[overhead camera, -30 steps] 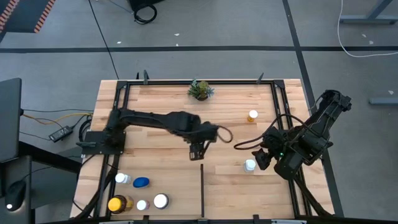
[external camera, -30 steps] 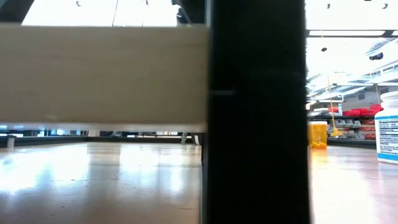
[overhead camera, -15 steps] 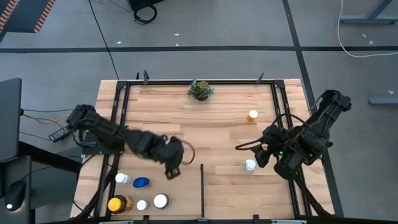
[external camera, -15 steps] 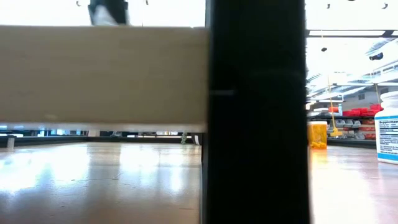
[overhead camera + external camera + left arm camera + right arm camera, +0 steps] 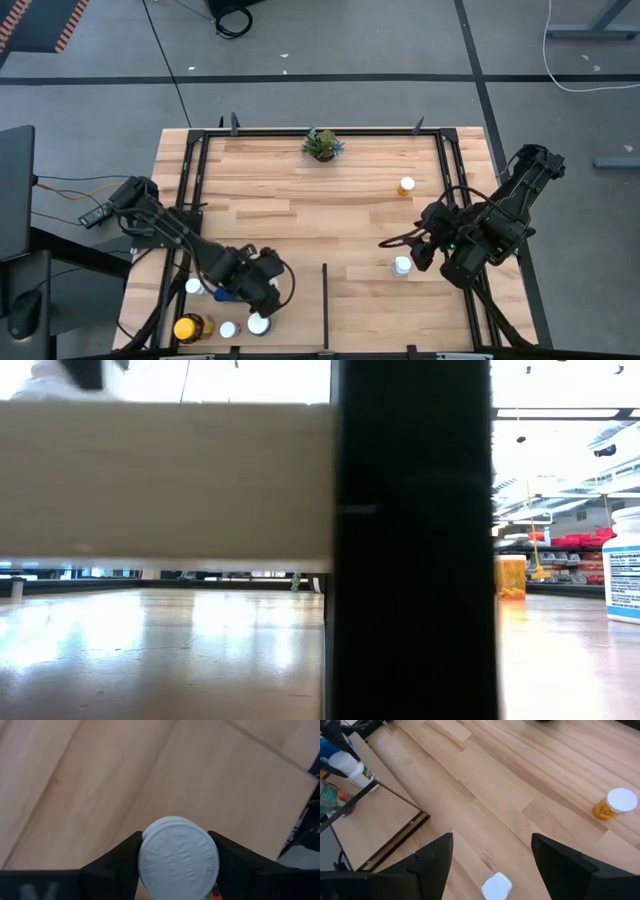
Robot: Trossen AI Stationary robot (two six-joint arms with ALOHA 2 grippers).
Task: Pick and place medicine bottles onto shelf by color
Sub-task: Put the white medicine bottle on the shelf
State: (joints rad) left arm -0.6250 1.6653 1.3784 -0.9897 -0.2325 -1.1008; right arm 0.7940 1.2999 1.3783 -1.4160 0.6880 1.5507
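My left gripper (image 5: 262, 292) is over the near-left part of the shelf (image 5: 324, 300), shut on a white-capped bottle (image 5: 177, 862) that the gripper hides in the high view. Around it stand a white-capped bottle (image 5: 193, 287), a blue one (image 5: 225, 294), the amber one with a yellow lid (image 5: 187, 327) and two white caps (image 5: 228, 329) (image 5: 258, 323). My right gripper (image 5: 492, 855) is open over a white bottle (image 5: 402, 266) on the right. An orange bottle (image 5: 406, 186) stands farther back. My left gripper pinches the bottle at the sides of its white cap (image 5: 145, 847) between its two fingers. The fingers come from above, pointing down, and the bottle is upright below them. Whether its base rests on the wood is hidden.
A short black divider bar (image 5: 324, 295) runs from the near rail between the two halves. A small green potted plant (image 5: 321, 144) stands at the far edge. Bare wood lies across the middle. A black post (image 5: 410, 540) blocks much of the low view.
My left gripper has swept from the middle of the table toward the near-left corner, the arm folding back, and now stands among the group of bottles there. The bottles on the table have kept their places.
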